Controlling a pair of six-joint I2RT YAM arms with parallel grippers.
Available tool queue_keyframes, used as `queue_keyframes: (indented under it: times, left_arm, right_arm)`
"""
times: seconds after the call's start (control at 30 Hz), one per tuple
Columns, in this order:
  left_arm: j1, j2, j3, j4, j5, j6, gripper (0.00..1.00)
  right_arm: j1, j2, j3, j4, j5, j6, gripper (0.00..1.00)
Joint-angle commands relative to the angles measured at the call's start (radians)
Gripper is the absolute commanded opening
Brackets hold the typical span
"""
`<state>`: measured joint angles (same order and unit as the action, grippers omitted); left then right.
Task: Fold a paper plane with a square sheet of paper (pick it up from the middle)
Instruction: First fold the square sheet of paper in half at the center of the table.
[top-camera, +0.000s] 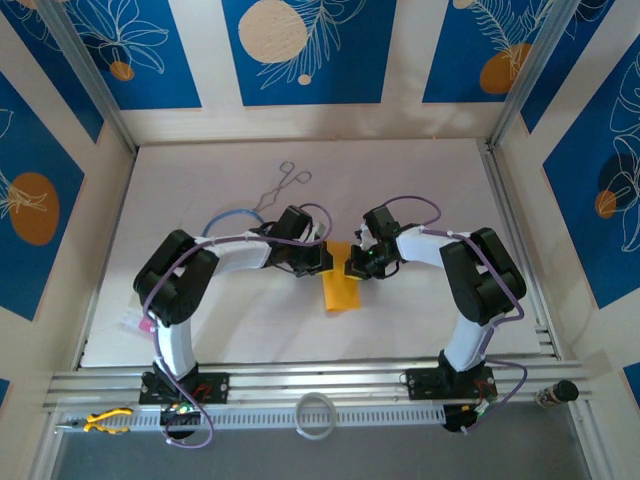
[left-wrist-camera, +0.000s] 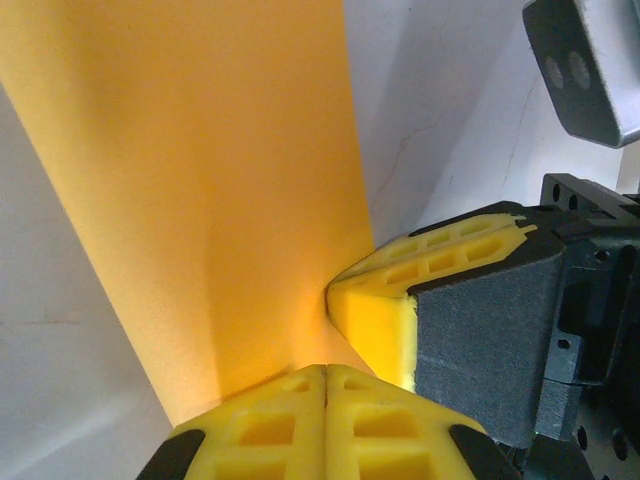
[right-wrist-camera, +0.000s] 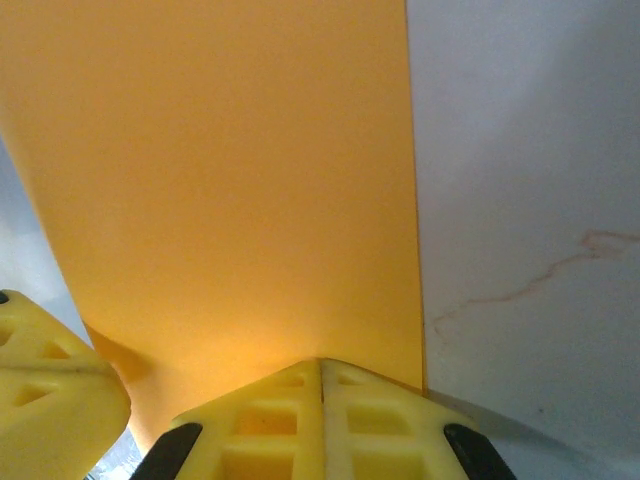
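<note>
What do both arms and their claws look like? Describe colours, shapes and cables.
The left arm and right arm have white links, bulky black joints and purple cables looped alongside. The left claw and right claw have yellow fingers with square recesses and black corner patches.

One overhead cam, two close-up wrist cams
Top looks down over the whole white tabletop (top-camera: 420, 180); wrist cams peer past yellow ribbed fingertips (left-wrist-camera: 270, 425) (right-wrist-camera: 265, 430), all three sharing the thin orange-yellow paper sheet (top-camera: 340, 290).
</note>
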<state>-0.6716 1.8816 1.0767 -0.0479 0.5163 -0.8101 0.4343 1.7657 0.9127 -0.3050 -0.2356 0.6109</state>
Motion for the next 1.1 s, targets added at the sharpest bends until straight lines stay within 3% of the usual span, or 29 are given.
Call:
queue_keyframes:
  times: [0.0, 0.63, 0.83, 1.07]
  left_arm:
    - [0.006, 0.024, -0.014, -0.013, 0.007, 0.028, 0.0]
    - [0.006, 0.028, -0.083, -0.084, -0.081, 0.109, 0.0]
    - [0.001, -0.052, -0.072, 0.034, 0.017, -0.023, 0.0]
    - [-0.023, -0.064, -0.114, 0.142, 0.056, -0.12, 0.0]
  right_arm:
    - [-0.009, 0.045, -0.032, -0.077, 0.111, 0.003, 0.0]
    - [0.009, 0.05, -0.049, -0.078, 0.133, 0.029, 0.0]
    - [0.017, 0.027, -0.055, -0.08, 0.162, 0.039, 0.0]
    - [0.021, 0.014, -0.057, -0.078, 0.174, 0.046, 0.0]
